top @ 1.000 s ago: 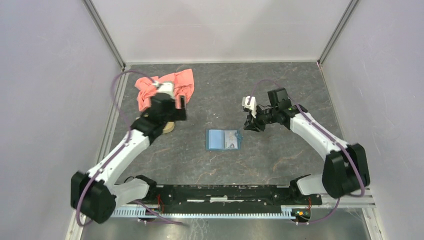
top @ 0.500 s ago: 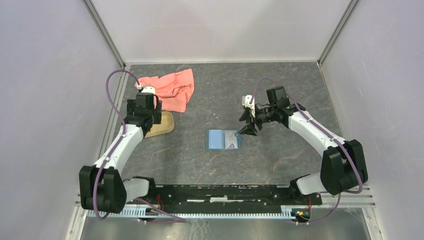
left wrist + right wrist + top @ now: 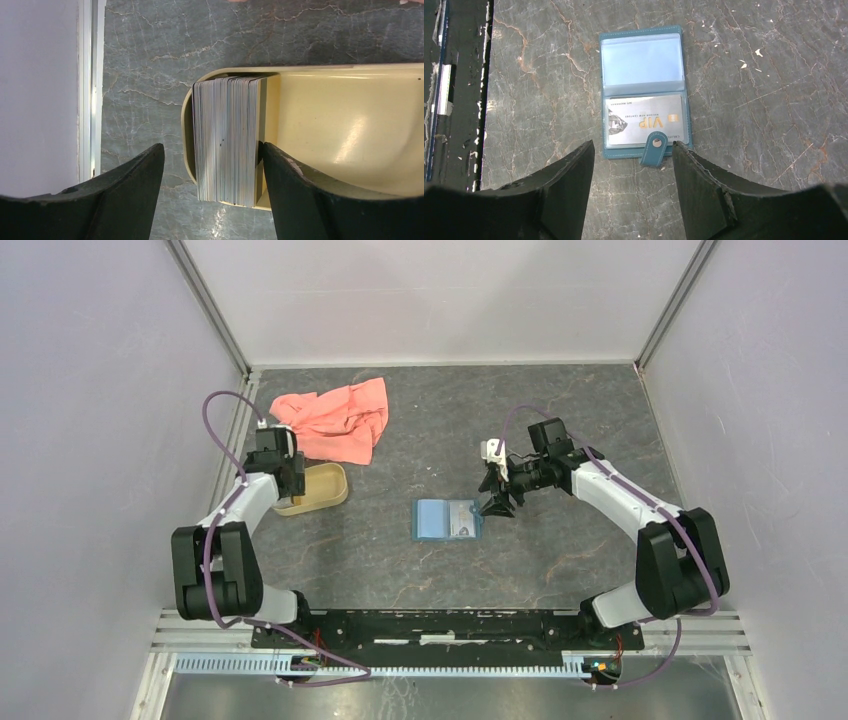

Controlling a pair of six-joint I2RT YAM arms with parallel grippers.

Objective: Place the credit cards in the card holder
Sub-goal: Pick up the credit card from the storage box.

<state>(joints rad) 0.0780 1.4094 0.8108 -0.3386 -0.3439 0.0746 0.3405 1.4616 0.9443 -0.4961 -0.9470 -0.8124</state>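
Left wrist view: where are the cards?

Cards point(image 3: 227, 140) stand on edge as a stack at 1 end of the dish point(image 3: 350, 125). The left gripper point(image 3: 212, 150) is wide open and straddles the stack, with 1 finger outside the dish rim and the other inside, just beside the cards. It holds nothing.

And the holder?

The holder point(image 3: 644, 90) lies open and flat on the table point(image 3: 749, 150), well apart from the dish. 1 pale card point(image 3: 644, 122) marked VIP sits in the pocket by the tab point(image 3: 655, 148). The other pocket looks empty. The right gripper point(image 3: 633, 145) hovers over the tab end, jaws apart, empty.

Which step is this?

I judge it is the pick of another card from the dish, with 1 card already stowed.

What does the next move call for?

Probably taking 1 card rather than the whole stack. The jaws span all of it, and the rim stands between 1 finger and the cards, so the left gripper likely needs to shift inward. The right gripper could steady the holder so it does not slide during insertion.
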